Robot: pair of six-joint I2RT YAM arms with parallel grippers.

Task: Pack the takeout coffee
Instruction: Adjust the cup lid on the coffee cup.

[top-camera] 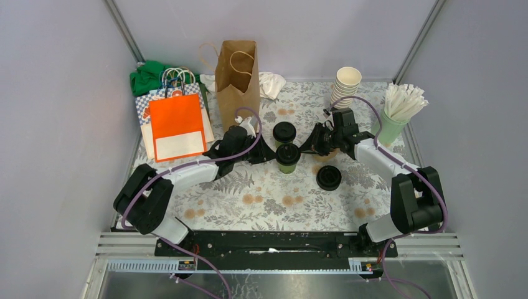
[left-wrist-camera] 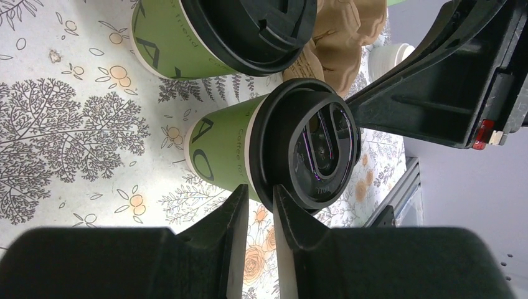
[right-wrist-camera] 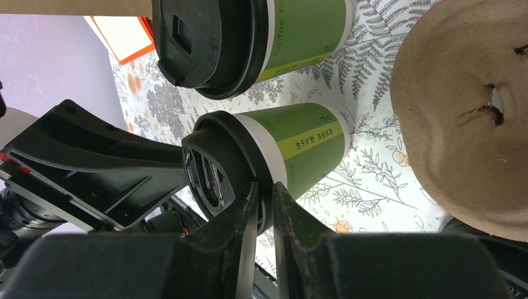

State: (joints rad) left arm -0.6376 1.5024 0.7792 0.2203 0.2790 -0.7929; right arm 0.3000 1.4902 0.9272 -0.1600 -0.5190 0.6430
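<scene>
black lid [left-wrist-camera: 311, 149] of the near green cup [top-camera: 287, 163], in front of the second cup [top-camera: 284, 132], is pinched at opposite edges by the left gripper [left-wrist-camera: 261, 190] and right gripper [right-wrist-camera: 266, 187], jaws nearly closed; they should lift level, or it tips

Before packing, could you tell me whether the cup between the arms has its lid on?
On: the black lid caps the green cup in both wrist views.
</scene>
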